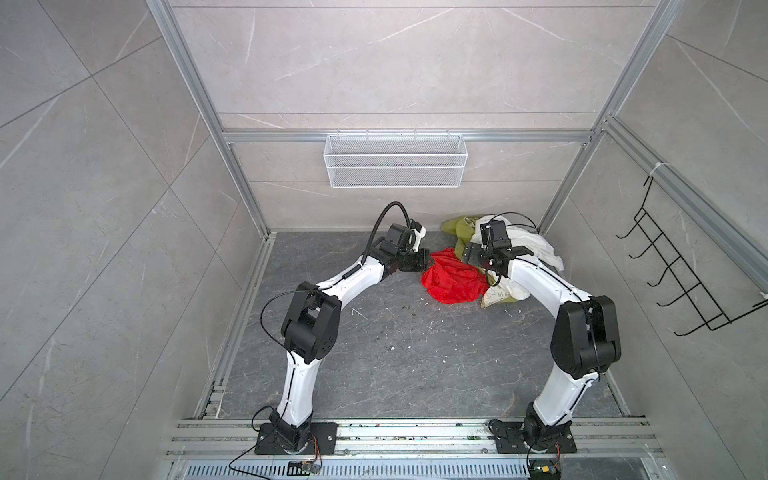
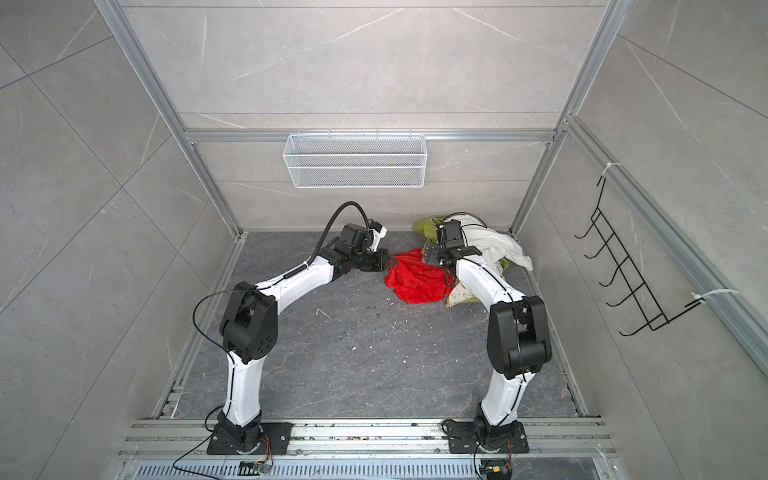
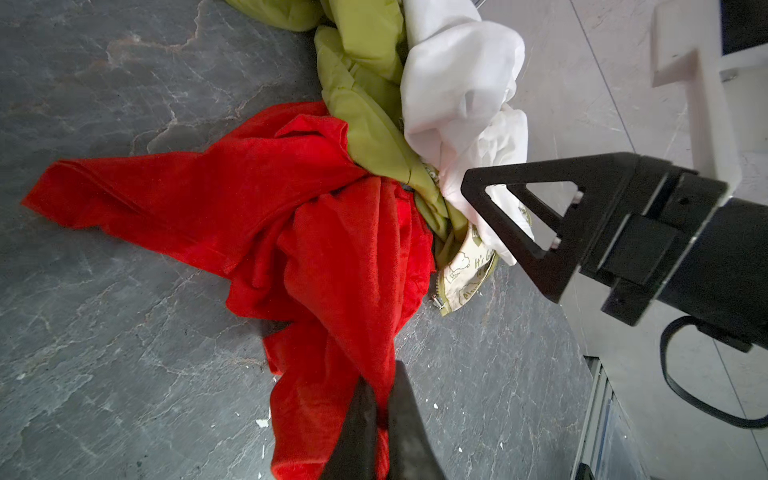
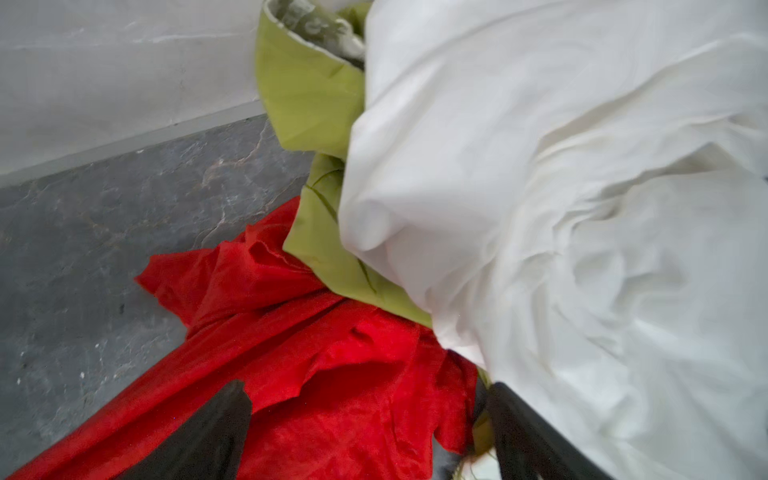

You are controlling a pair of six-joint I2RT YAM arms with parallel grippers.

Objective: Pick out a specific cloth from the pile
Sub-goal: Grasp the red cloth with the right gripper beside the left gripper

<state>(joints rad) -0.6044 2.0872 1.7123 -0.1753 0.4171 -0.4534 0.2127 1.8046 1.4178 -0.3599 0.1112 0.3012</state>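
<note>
Three garments make up the pile (image 1: 494, 257) at the far right corner of the grey floor (image 1: 395, 365): a white garment (image 4: 561, 208) on top, an olive-green garment (image 3: 365, 120) beneath it, and the red cloth (image 1: 453, 280) spread out at the pile's near-left edge, part tucked under the green. The left gripper (image 3: 380, 409) is clamped on a fold of the red cloth. The right gripper (image 4: 365, 419) hangs over the pile with its jaws apart, straddling red fabric, one finger against the white garment.
</note>
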